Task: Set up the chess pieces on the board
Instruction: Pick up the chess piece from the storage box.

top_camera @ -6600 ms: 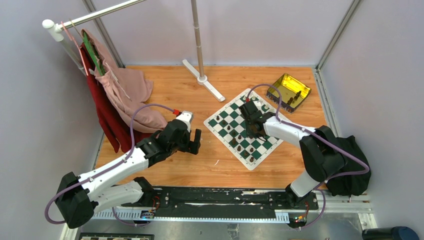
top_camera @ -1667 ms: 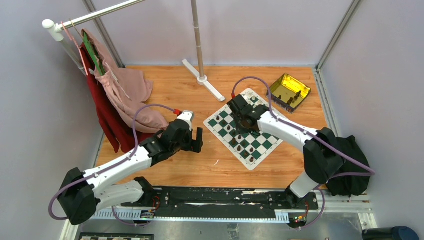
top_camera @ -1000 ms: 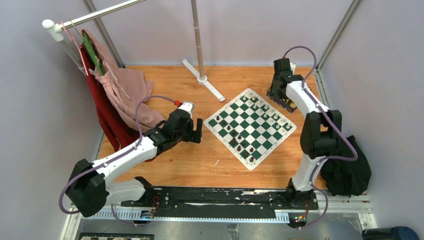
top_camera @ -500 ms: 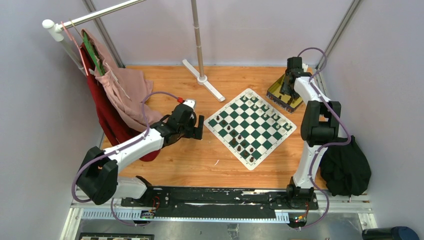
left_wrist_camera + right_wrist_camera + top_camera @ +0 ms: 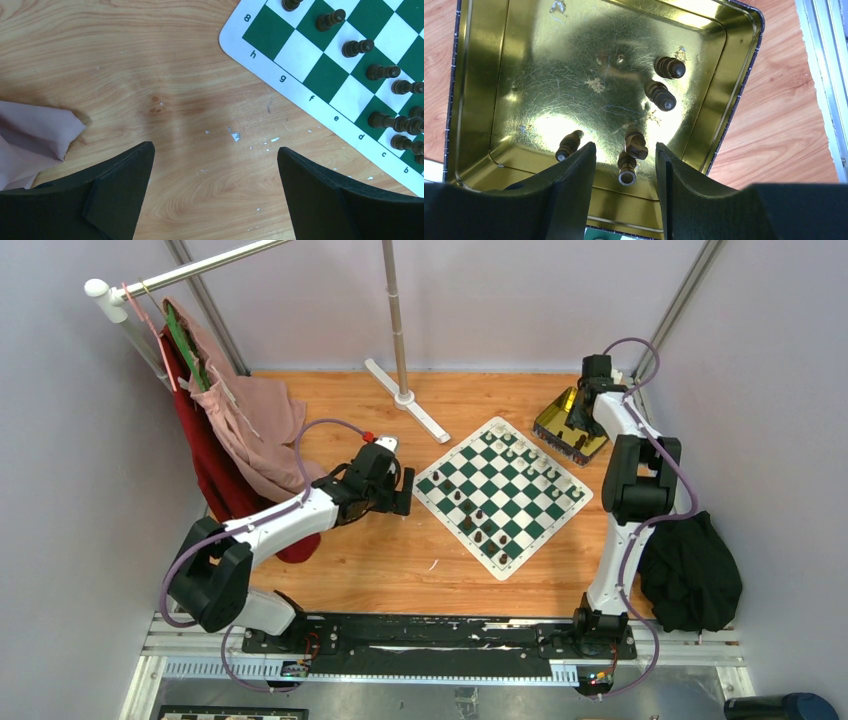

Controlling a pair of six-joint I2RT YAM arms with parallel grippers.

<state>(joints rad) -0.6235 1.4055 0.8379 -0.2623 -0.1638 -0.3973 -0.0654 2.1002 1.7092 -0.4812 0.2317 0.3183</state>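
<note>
My right gripper [image 5: 625, 152] hangs over the shiny gold square tin [image 5: 479, 75], fingers apart, holding nothing. A few small dark brown chess pieces [image 5: 663, 96] lie inside the tin. My left gripper [image 5: 215, 150] is spread wide and empty above the light wooden table [image 5: 150, 60], just beside the green and white checked board [image 5: 300, 95], where more brown pieces stand. A pink cloth [image 5: 30, 135] lies near. Grey walls [image 5: 500, 300] close the room in.

Lab cell: grey panels [image 5: 520, 300], aluminium frame [image 5: 686, 292]

Green-white checked board [image 5: 325, 80]; seemingly brown pieces [image 5: 660, 95].
</note>
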